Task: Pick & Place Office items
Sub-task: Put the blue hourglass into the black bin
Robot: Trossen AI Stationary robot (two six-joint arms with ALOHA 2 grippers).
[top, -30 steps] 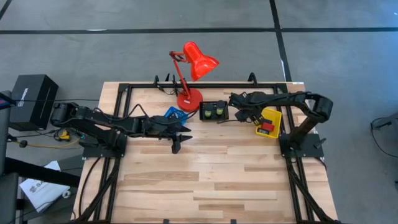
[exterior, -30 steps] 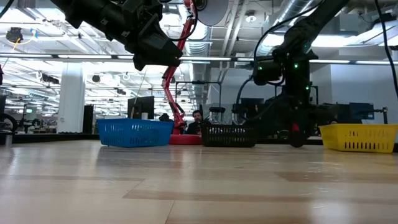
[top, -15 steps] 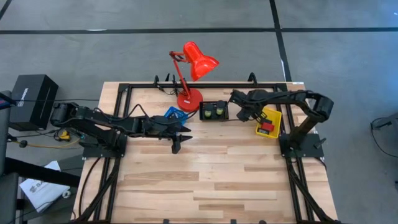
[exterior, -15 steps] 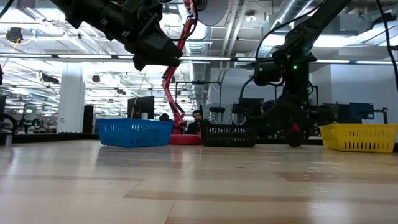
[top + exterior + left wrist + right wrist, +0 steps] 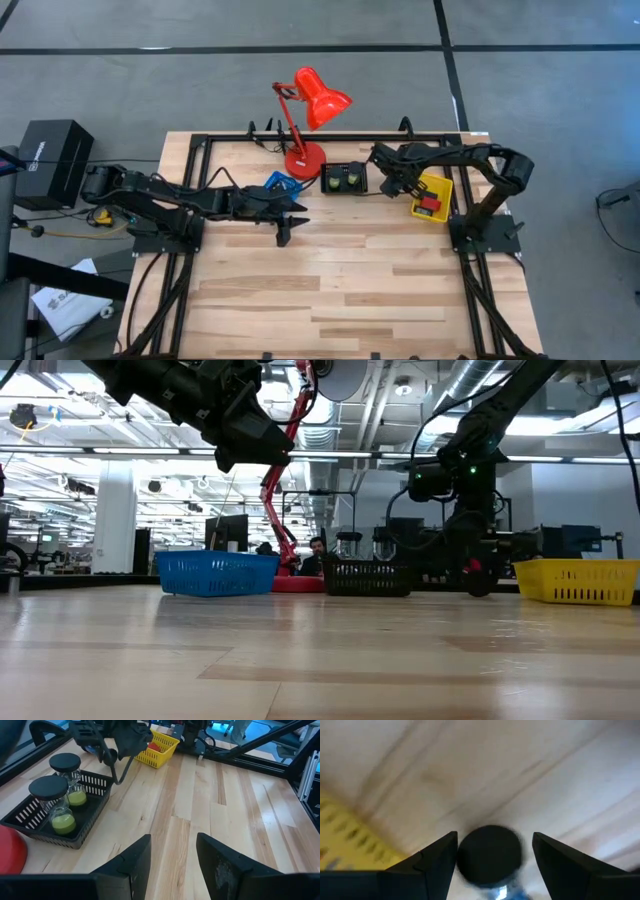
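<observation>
My right gripper (image 5: pixel 494 855) points down at the table between the black bin (image 5: pixel 345 178) and the yellow bin (image 5: pixel 434 190). It is open, with one finger on either side of a small black-capped round item (image 5: pixel 490 854) that stands on the wood. I see a gap on both sides of it. My left gripper (image 5: pixel 172 862) hovers open with nothing between its fingers, over the table's middle (image 5: pixel 288 232), near the blue bin (image 5: pixel 281 185). The black bin holds two black-lidded jars (image 5: pixel 59 802) with green contents. A red item (image 5: pixel 430 207) lies in the yellow bin.
A tall red desk lamp (image 5: pixel 303 140) stands at the far edge between the blue and black bins. A black metal frame (image 5: pixel 200 150) runs along the table's far and side edges. Bare wood (image 5: pixel 330 280) stretches over the near half.
My right gripper has rolled about the line it points along while staying over the same spot between the black and yellow bins. Its fingers have kept the same gap.
</observation>
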